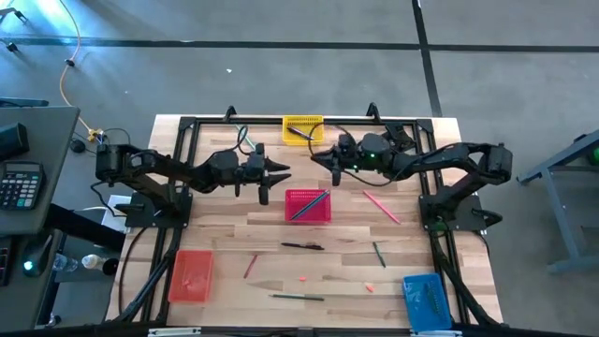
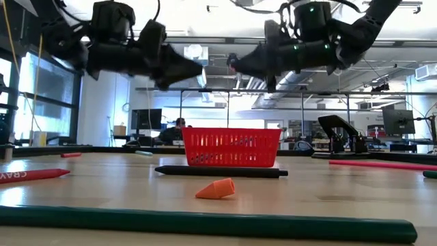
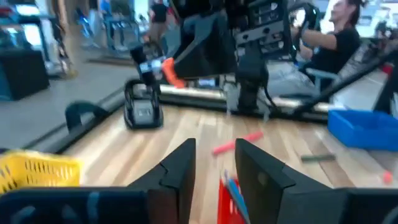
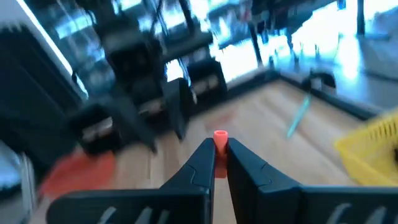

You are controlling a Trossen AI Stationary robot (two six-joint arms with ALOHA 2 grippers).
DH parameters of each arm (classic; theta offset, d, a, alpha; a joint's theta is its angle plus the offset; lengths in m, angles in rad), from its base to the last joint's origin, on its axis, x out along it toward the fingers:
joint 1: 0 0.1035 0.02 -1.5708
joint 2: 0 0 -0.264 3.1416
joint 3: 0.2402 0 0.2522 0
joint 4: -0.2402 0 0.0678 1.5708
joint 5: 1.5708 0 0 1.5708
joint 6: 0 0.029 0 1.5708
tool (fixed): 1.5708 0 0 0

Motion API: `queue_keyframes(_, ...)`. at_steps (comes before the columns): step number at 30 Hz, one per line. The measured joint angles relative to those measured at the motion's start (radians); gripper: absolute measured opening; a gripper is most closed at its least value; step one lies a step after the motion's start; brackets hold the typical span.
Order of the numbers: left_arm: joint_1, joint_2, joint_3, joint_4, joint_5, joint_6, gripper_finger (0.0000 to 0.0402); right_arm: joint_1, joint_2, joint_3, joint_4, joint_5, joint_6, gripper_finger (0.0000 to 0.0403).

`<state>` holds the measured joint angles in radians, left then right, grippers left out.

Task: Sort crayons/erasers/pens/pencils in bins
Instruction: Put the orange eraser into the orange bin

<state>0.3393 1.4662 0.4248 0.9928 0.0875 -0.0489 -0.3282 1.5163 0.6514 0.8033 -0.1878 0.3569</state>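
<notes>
**A:** Where are the two grippers?

**B:** Both hang in the air above the far half of the table, facing each other. The left gripper (image 1: pixel 281 173) is just to the left of the red bin (image 1: pixel 308 205), and its fingers (image 3: pixel 180 171) stand a little apart with nothing between them. The right gripper (image 4: pixel 220 149) is behind and slightly right of that bin, near the yellow bin (image 1: pixel 302 129).

**A:** Is the right one holding anything?

**B:** Yes. Its jaws are pinched narrowly on a small orange piece (image 4: pixel 220 135), an eraser or crayon stub, I cannot tell which. It sticks out just past the fingertips.

**A:** And the bins?

**B:** The red bin sits mid-table with a few thin sticks lying in it. The yellow bin is at the far edge with a dark stick inside. The orange bin (image 1: pixel 192 274) is at the near left, the blue bin (image 1: pixel 426 300) at the near right.

**A:** What remains loose on the table?

**B:** A black pen (image 1: pixel 301 246) lies just in front of the red bin. A pink pencil (image 1: pixel 382 207) lies right of it, below the right gripper. A green pencil (image 1: pixel 298 297) lies near the front edge. An orange eraser (image 2: pixel 216 188) sits in front of the pen, well apart from both grippers.
</notes>
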Motion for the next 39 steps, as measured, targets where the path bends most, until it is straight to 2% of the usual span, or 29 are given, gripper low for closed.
queue_keyframes(3, -0.035, 0.000, 0.047, 0.000, -0.098, 0.048, 0.0107, 0.009, 0.000, 0.000, 0.068, 0.062, 0.033, 0.0013)
queue_keyframes(6, -0.067, 0.000, 0.090, 0.000, -0.247, 0.139, 0.0107, 0.020, 0.000, 0.000, 0.138, 0.122, 0.068, 0.0013)
queue_keyframes(10, -0.094, 0.000, 0.146, 0.000, -0.389, 0.267, 0.0103, 0.026, 0.000, 0.012, 0.242, 0.153, 0.161, 0.0013)
queue_keyframes(13, -0.106, 0.000, 0.191, 0.000, -0.412, 0.346, 0.0102, 0.040, 0.000, 0.043, 0.267, 0.195, 0.214, 0.0013)
queue_keyframes(23, -0.111, 0.040, 0.329, 0.003, -0.445, 0.537, 0.0102, 0.077, 0.033, 0.166, 0.269, 0.199, 0.222, 0.0013)
queue_keyframes(27, -0.111, 0.060, 0.358, 0.013, -0.464, 0.550, 0.0102, 0.077, 0.054, 0.190, 0.275, 0.205, 0.221, 0.0013)
queue_keyframes(33, -0.111, 0.064, 0.361, 0.071, -0.560, 0.569, 0.0101, 0.077, 0.057, 0.193, 0.278, 0.206, 0.222, 0.0013)
queue_keyframes(39, -0.104, 0.065, 0.360, 0.104, -0.536, 0.566, 0.0101, 0.077, 0.057, 0.195, 0.282, 0.205, 0.222, 0.0013)
